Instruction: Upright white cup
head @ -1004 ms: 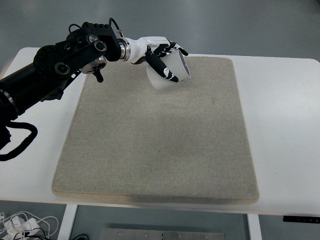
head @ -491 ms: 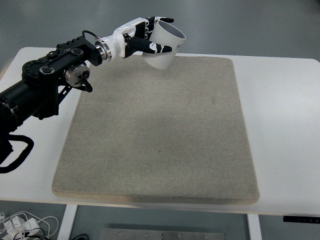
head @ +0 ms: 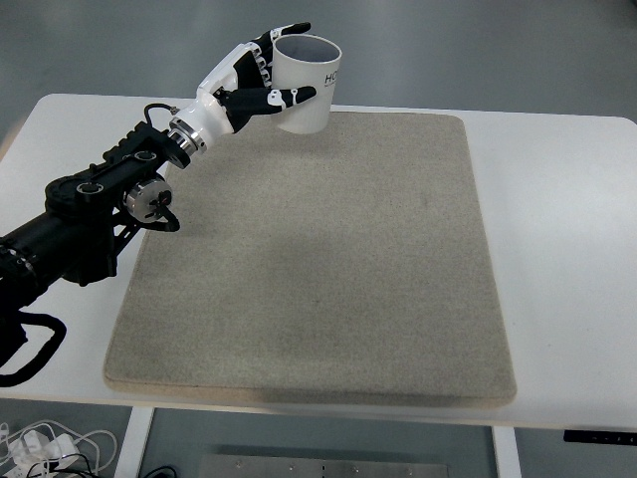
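The white cup (head: 307, 85) is upright, mouth up, with dark print on its side. My left hand (head: 261, 80) is shut on it, fingers wrapped around its left side, thumb across the front. The cup is held above the far left part of the beige mat (head: 318, 259); whether its base touches the mat I cannot tell. The black left arm (head: 100, 214) reaches in from the left edge. The right arm is out of view.
The mat covers most of the white table (head: 567, 249). Cables (head: 50, 448) lie on the floor below the table's near left corner.
The left hand has turned the cup from lying tilted, mouth to the right, to upright, lifting it and drawing it slightly left. The arm has raised the hand.
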`<state>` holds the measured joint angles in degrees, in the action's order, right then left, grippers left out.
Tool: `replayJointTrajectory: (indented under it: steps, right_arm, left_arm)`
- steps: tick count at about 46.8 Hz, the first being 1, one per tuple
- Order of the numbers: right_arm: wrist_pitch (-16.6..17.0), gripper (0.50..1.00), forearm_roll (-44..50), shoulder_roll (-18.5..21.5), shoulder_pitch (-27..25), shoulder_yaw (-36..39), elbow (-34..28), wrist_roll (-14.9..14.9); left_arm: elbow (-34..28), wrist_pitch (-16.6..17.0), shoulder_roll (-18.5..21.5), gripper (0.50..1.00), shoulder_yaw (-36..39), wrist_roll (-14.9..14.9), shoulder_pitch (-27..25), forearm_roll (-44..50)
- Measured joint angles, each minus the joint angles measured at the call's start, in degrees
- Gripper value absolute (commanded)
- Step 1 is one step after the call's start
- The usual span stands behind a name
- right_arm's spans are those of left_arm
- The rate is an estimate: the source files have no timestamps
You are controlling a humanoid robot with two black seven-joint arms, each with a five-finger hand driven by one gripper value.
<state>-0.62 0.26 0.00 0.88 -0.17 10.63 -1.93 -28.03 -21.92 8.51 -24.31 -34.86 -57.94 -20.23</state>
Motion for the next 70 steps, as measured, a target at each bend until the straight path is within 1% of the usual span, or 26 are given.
replayJointTrajectory:
  steps: [3, 7, 13, 20, 25, 31, 38, 45, 47, 49, 52, 58, 59, 60, 61, 64, 65, 66, 70]
  right_arm:
    - [0.0, 0.952, 0.0, 0.0, 0.01, 0.0, 0.0, 0.0]
    - [0.0, 0.952, 0.0, 0.0, 0.0, 0.0, 0.0, -0.01]
    - [0.0, 0.952, 0.0, 0.0, 0.01, 0.0, 0.0, 0.0]
    - [0.0, 0.952, 0.0, 0.0, 0.0, 0.0, 0.0, -0.01]
    - [0.0, 0.952, 0.0, 0.0, 0.0, 0.0, 0.0, 0.0]
    - [0.0, 0.952, 0.0, 0.0, 0.0, 0.0, 0.0, 0.0]
    - [0.0, 0.952, 0.0, 0.0, 0.0, 0.0, 0.0, -0.01]
    - [0.0, 0.952, 0.0, 0.0, 0.0, 0.0, 0.0, -0.01]
    - [0.0, 0.952, 0.0, 0.0, 0.0, 0.0, 0.0, 0.0]
    - [0.0, 0.952, 0.0, 0.0, 0.0, 0.0, 0.0, -0.01]
    - [0.0, 0.952, 0.0, 0.0, 0.0, 0.0, 0.0, 0.0]
    - [0.0, 0.952, 0.0, 0.0, 0.0, 0.0, 0.0, 0.0]
    - [0.0, 0.952, 0.0, 0.0, 0.0, 0.0, 0.0, 0.0]
    - [0.0, 0.952, 0.0, 0.0, 0.0, 0.0, 0.0, 0.0]
    - [0.0, 0.952, 0.0, 0.0, 0.0, 0.0, 0.0, 0.01]
    - [0.0, 0.952, 0.0, 0.0, 0.0, 0.0, 0.0, 0.0]
    - [0.0, 0.952, 0.0, 0.0, 0.0, 0.0, 0.0, 0.0]
    - [0.0, 0.952, 0.0, 0.0, 0.0, 0.0, 0.0, 0.0]
    - [0.0, 0.952, 0.0, 0.0, 0.0, 0.0, 0.0, 0.0]
  left_arm:
    - [0.35, 0.29, -0.73, 0.559, 0.03, -0.13, 0.99, -0.2]
    - [3.1, 0.37, -1.41, 0.57, 0.11, -0.15, 2.05, -0.54]
    - [5.98, 0.1, -1.81, 0.57, 0.67, -0.15, 2.46, -0.77]
    - [6.28, 0.04, -1.88, 0.57, 0.93, -0.15, 3.7, -1.01]
    - [6.28, 0.43, -1.91, 0.578, 0.93, -0.15, 3.98, -1.06]
    - [6.26, 1.51, -2.11, 0.583, 1.19, -0.15, 4.76, -1.09]
    - [6.31, 2.41, -2.12, 0.583, 3.75, -0.15, 5.23, -1.13]
    - [6.29, 4.64, -2.17, 0.593, 6.7, -0.15, 5.29, -1.13]
    - [6.27, 5.0, -2.17, 0.613, 7.04, -0.15, 5.29, -1.13]
    - [6.24, 5.19, -2.19, 0.645, 7.19, -0.15, 5.29, -1.13]
    - [6.24, 5.83, -2.39, 0.664, 7.25, -0.15, 5.29, -1.13]
    - [6.21, 6.98, -3.09, 0.754, 7.33, -0.15, 5.41, -1.13]
    - [6.22, 7.09, -3.18, 0.792, 7.33, -0.15, 5.45, -1.13]
    - [6.22, 7.15, -3.3, 0.865, 7.32, -0.15, 5.46, -1.13]
    - [6.22, 7.2, -3.47, 0.897, 7.3, -0.15, 5.46, -1.13]
    - [6.22, 7.23, -3.66, 0.947, 7.29, -0.15, 5.46, -1.13]
    - [6.22, 7.24, -3.67, 0.987, 7.28, -0.15, 5.46, -1.13]
    - [6.22, 7.24, -3.71, 0.994, 7.28, -0.15, 5.46, -1.12]
    - [6.19, 7.22, -3.77, 0.994, 7.27, -0.15, 5.44, -1.06]
